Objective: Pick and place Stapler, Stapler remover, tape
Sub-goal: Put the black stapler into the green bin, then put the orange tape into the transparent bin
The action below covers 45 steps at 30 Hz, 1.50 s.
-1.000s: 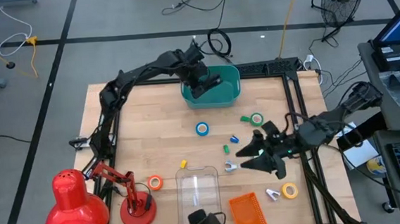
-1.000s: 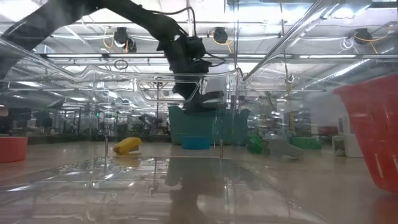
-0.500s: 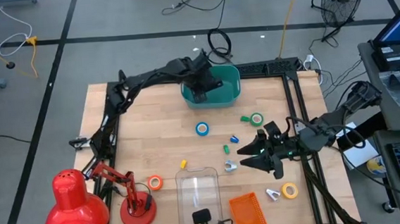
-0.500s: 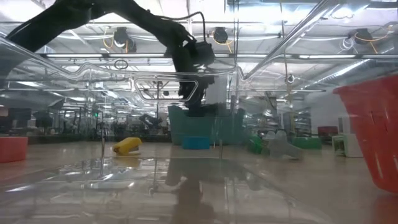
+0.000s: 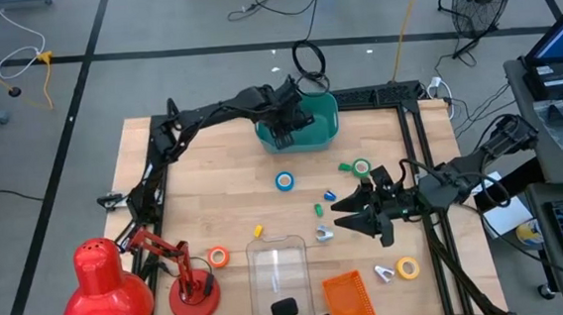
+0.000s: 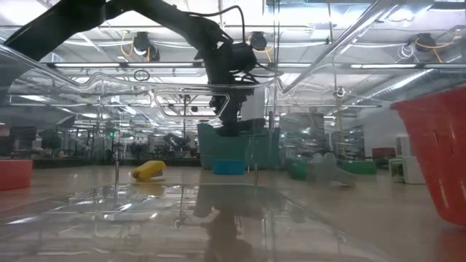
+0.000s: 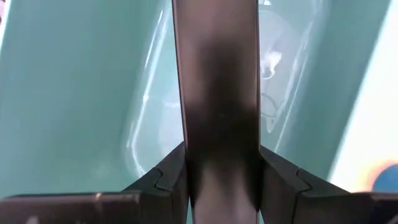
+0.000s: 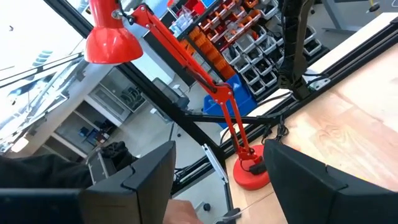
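Observation:
My left gripper [image 5: 285, 125] is over the teal bin [image 5: 328, 103] at the far middle of the table. It is shut on a dark, bar-shaped stapler [image 7: 217, 93]. In the low view the gripper [image 6: 226, 120] dips to the bin's rim. My right gripper [image 5: 353, 217] hovers open and level over the table's right part, with nothing between its fingers [image 8: 217, 168]. A small silver staple remover [image 5: 324, 234] lies just near of it. Tape rolls lie flat on the wood: blue [image 5: 284, 181], green [image 5: 361, 168], orange [image 5: 217, 256] and yellow [image 5: 406, 266]. My left gripper pinches the stapler's two long sides [image 7: 217, 171] between its two fingers [image 7: 165, 180]. The fingers slant steeply down into the bin, and the stapler runs on past them along their line. It hangs inside the bin's walls; whether its end touches the bin floor I cannot tell.
A red desk lamp [image 5: 102, 289] stands at the near left corner. A clear plastic container [image 5: 279, 262] and an orange basket [image 5: 349, 300] sit at the near edge. Small coloured bits [image 5: 318, 210] lie in the middle. Black frame rails [image 5: 416, 158] run along the table's right side.
My left gripper has gone a little toward the table's right edge and down over the teal bin, rolling its wrist as it went. It stays shut on the stapler. My right gripper has kept its place.

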Each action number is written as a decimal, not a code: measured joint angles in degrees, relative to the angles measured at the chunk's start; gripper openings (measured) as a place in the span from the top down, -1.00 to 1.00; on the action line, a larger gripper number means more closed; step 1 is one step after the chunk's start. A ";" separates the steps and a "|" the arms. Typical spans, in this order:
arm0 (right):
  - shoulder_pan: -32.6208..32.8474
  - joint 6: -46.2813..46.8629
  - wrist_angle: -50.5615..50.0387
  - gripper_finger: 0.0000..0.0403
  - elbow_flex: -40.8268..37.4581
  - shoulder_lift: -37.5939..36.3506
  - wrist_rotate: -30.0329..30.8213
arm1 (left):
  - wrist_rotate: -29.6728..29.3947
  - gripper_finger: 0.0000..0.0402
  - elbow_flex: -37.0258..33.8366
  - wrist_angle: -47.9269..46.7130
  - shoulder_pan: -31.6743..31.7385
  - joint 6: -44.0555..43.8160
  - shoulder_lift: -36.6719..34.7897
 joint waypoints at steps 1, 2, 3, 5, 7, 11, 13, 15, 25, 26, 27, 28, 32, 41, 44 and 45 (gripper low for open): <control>-0.11 0.00 0.01 -0.18 0.00 0.00 0.00 | -0.06 0.31 0.00 0.00 0.08 -0.38 0.00; -0.13 0.00 0.05 -0.18 0.00 0.00 0.01 | -0.16 0.31 0.00 -0.02 0.09 -0.45 0.00; -0.13 0.00 0.11 -0.18 0.00 0.00 0.01 | -0.49 0.31 0.00 -0.02 0.13 -0.49 0.00; -0.13 -0.02 0.32 -0.18 0.00 0.00 0.03 | -1.24 0.31 0.00 0.07 0.14 -0.58 0.00; -0.13 -0.02 0.33 -0.18 0.00 0.00 0.10 | -1.94 0.26 0.00 0.16 0.08 -0.78 0.00; -0.13 0.00 0.33 -0.18 0.00 0.00 0.14 | -2.00 0.18 0.00 0.29 0.05 -0.80 0.00; -0.13 0.00 0.33 -0.18 0.00 0.00 0.16 | -1.84 0.25 0.00 0.20 -0.06 -0.79 0.00; -0.13 0.00 0.33 -0.18 0.00 0.00 0.16 | -1.58 0.32 -0.02 0.18 -0.23 -0.75 0.00; -0.15 -0.02 0.33 -0.18 0.00 0.00 1.67 | -1.50 0.32 -0.02 0.20 -1.72 -0.59 0.00; -0.14 0.00 0.34 -0.18 0.00 0.00 1.67 | -1.50 0.32 -0.02 0.20 -1.72 -0.60 0.00; -0.14 -0.02 0.35 -0.18 0.00 0.00 1.67 | -1.47 0.32 -0.02 0.19 -1.72 -0.67 0.00; -0.15 0.00 0.35 -0.18 0.00 0.00 1.67 | -1.28 0.32 -0.02 0.13 -1.72 -0.88 0.00; -0.15 -0.02 0.34 -0.18 0.00 0.00 1.67 | -0.91 0.17 -0.02 -0.20 -1.72 -1.90 0.00; -0.15 0.00 0.35 -0.18 0.00 0.00 1.67 | -2.45 0.12 -0.02 -0.58 -1.83 -2.10 -0.02; -0.15 0.00 0.34 -0.18 0.00 0.00 1.66 | -3.16 0.25 -0.02 -1.09 -2.01 -2.08 -0.02; -0.14 0.00 0.34 -0.18 0.00 0.00 1.66 | -3.81 0.30 -0.02 -1.09 -2.11 -2.03 -0.03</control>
